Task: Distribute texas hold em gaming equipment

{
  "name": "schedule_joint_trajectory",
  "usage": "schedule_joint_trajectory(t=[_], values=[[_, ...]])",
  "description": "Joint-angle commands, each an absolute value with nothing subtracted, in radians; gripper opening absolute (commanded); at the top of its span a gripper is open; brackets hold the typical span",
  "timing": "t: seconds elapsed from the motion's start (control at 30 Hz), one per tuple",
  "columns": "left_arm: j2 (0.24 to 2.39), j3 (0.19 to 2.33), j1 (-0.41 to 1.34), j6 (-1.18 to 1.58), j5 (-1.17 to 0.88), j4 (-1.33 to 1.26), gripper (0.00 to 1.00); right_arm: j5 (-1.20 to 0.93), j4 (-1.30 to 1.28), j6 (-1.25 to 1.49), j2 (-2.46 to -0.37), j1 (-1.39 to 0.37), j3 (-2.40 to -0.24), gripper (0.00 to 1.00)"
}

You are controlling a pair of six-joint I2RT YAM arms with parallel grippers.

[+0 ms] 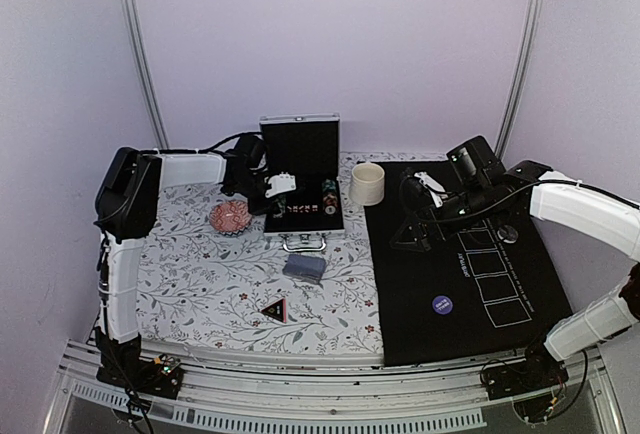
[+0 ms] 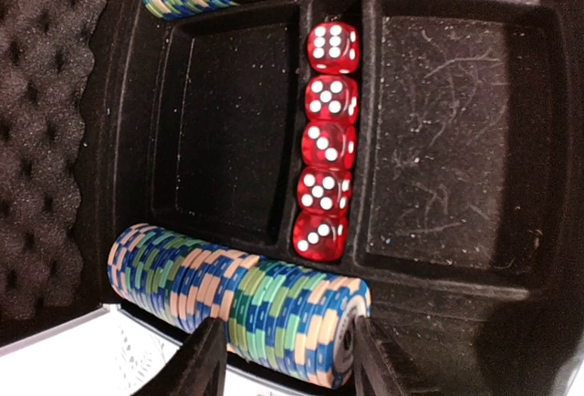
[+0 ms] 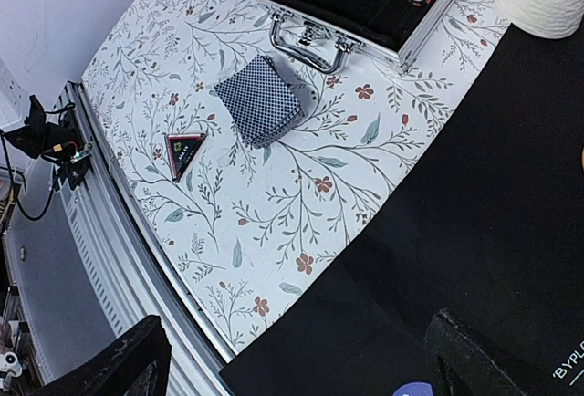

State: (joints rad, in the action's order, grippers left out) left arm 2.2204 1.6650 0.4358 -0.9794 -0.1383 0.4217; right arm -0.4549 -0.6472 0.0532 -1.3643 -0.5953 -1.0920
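My left gripper (image 2: 285, 364) is half open around the end of a row of chips (image 2: 274, 309) in the case (image 2: 456, 140). I cannot tell if it pinches them. My right gripper (image 3: 301, 373), right of the case, is wide open and empty. The cards (image 3: 263, 99) lie just in front of the case.

Notes for you: the tray (image 2: 228, 131) is lined in black flock, matt, flecked with pale lint. Beside it the lid foam (image 2: 46, 122) is dark, egg-crate, rough. The dice (image 2: 328, 140) are clear red plastic, glossy. The chips (image 2: 237, 291) are striped, with dull-sheened edges. The handle (image 3: 315, 49) is bright polished metal. Your counter (image 3: 274, 195) wears matt floral cloth, and the black mat (image 3: 484, 213) is matt too.
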Motion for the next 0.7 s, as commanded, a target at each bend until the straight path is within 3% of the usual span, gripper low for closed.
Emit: schedule_joint_trajectory(t=[0.0,0.27,0.67], values=[[2.261,1.645,0.458,-1.001,-0.222,0.494,0.48,-0.450,-0.660,0.059,-1.376,-0.593,-1.109,0.99],[2.256,1.645,0.460,-1.029,-0.274,0.555,0.52,-0.449,-0.658,0.061,-1.382,-0.592,-1.112,0.99],[2.296,1.658,0.459,-0.974,-0.148,0.474,0.52,-0.452,-0.655,0.066,-1.373,-0.592,-1.100,0.99]])
